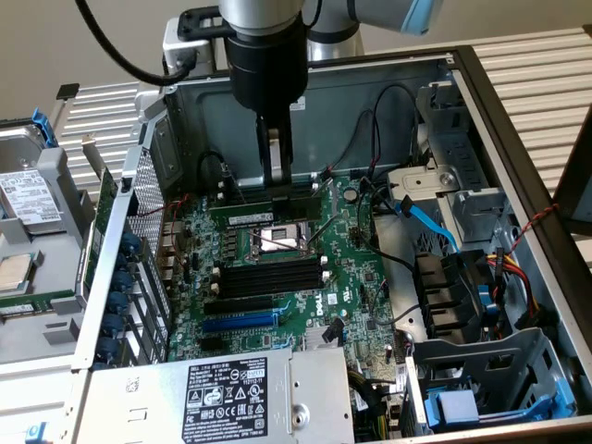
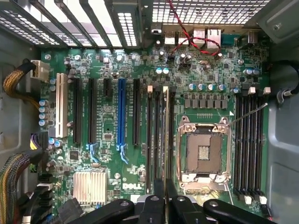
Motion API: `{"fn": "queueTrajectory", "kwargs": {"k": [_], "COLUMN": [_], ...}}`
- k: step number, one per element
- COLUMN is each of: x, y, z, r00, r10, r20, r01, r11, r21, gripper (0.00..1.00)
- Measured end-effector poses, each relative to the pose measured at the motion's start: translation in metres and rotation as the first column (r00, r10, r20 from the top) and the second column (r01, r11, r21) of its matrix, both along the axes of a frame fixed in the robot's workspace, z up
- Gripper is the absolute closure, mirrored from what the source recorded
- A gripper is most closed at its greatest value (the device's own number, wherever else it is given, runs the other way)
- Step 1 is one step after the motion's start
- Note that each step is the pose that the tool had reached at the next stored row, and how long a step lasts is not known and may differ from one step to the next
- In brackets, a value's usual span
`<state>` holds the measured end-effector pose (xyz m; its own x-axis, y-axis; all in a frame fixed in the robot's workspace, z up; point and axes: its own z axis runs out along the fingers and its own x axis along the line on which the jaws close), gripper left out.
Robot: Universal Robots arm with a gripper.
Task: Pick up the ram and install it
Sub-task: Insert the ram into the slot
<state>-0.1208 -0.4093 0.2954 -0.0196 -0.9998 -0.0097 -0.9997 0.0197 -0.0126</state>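
My gripper hangs inside the open computer case, over the green motherboard. It is shut on the ram, a thin green stick with a white label, held level below the fingers. The wrist view shows the ram edge-on, running out from between the fingertips of the gripper. There it lies over the group of black memory slots between the empty CPU socket and the blue expansion slot. In the exterior view those black slots are empty. Whether the ram touches a slot I cannot tell.
A second group of black slots flanks the socket's other side. A power supply sits at the case front, a drive cage and a blue cable toward the exterior view's right. A hard drive lies outside the case.
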Motion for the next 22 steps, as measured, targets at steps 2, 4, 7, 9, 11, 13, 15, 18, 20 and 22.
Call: {"fn": "queueTrajectory", "kwargs": {"k": [2,4,7,9,11,13,15,18,20,22], "x": [0.000,0.000,0.000,0.000,0.000,0.000,0.000,0.000,0.000,0.000], "y": [0.0000,0.0000,0.0000,0.0000,-0.0001,-0.0004,-0.0015,-0.0035,-0.0040,-0.0042], "z": [-0.0033,-0.0061,-0.0105,-0.0139,-0.0168,-0.0187,-0.0198,-0.0218,-0.0236,-0.0255], "r00": [1.0000,1.0000,1.0000,1.0000,1.0000,1.0000,1.0000,1.0000,1.0000,1.0000], "r10": [0.000,0.000,0.000,0.000,0.000,0.000,0.000,0.000,0.000,0.000], "r20": [-0.0001,-0.0002,-0.0001,-0.0002,-0.0004,-0.0017,-0.0032,-0.0036,-0.0038,-0.0039], "r01": [0.000,0.000,0.000,0.000,0.000,0.000,0.000,0.000,0.000,0.000], "r11": [1.0000,1.0000,1.0000,1.0000,1.0000,1.0000,1.0000,1.0000,1.0000,1.0000], "r21": [-0.0018,-0.0043,-0.0054,-0.0057,-0.0056,-0.0055,-0.0058,-0.0058,-0.0059,-0.0061], "gripper": [0.87,0.87,0.87,0.87,0.87,0.87,0.87,0.87,0.87,0.87]}}
